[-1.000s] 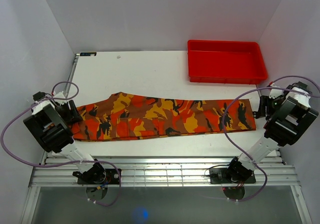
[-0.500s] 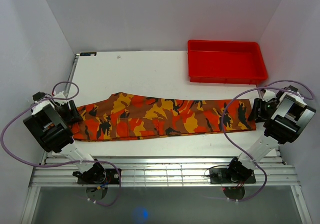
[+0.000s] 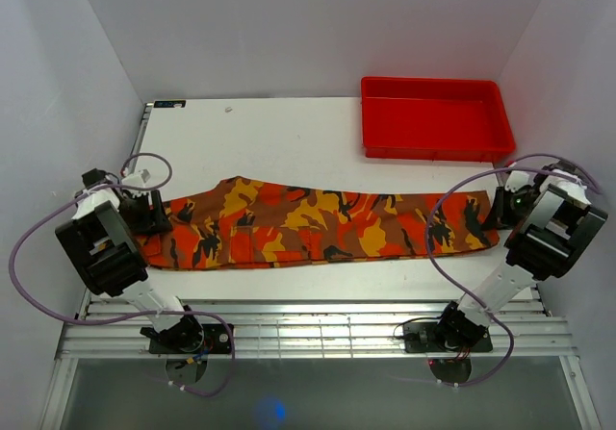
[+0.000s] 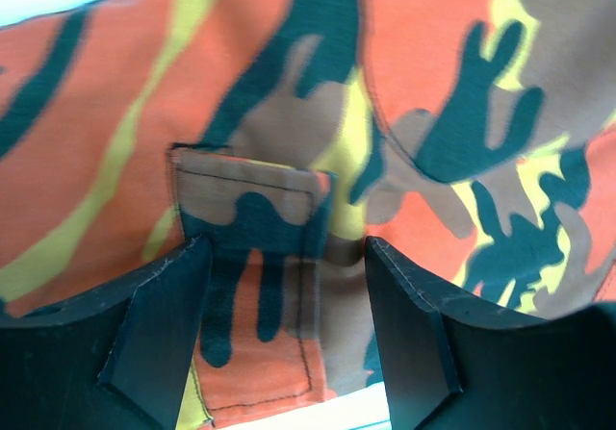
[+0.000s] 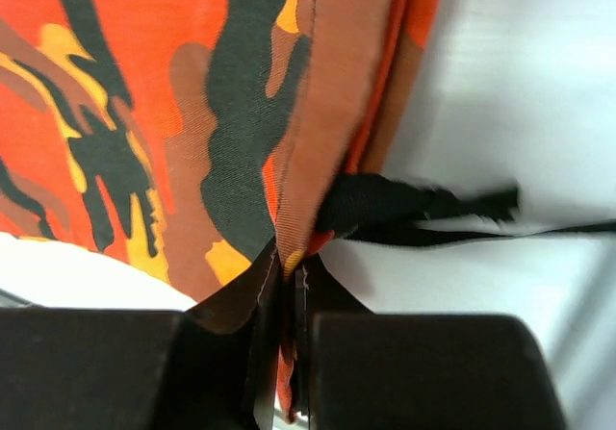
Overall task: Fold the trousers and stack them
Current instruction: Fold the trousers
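Note:
The camouflage trousers (image 3: 318,223) lie lengthwise across the white table, folded leg on leg, waist to the left and leg ends to the right. My left gripper (image 3: 157,215) is at the waist end. In the left wrist view it (image 4: 289,343) is open, its fingers (image 4: 159,339) standing either side of a stitched flap on the trousers (image 4: 433,84). My right gripper (image 3: 499,211) is at the leg ends. In the right wrist view it (image 5: 289,290) is shut on the hem edge of the trousers (image 5: 144,84), beside a black cord (image 5: 414,209).
A red plastic tray (image 3: 435,143) stands at the back right of the table (image 3: 269,141). White walls close in on both sides. Cables loop from both arms, and a metal rail runs along the near edge.
The right gripper has moved in onto the leg ends and closed on the hem. The left arm has moved a little to the right over the waist end, and the cloth there has shifted slightly.

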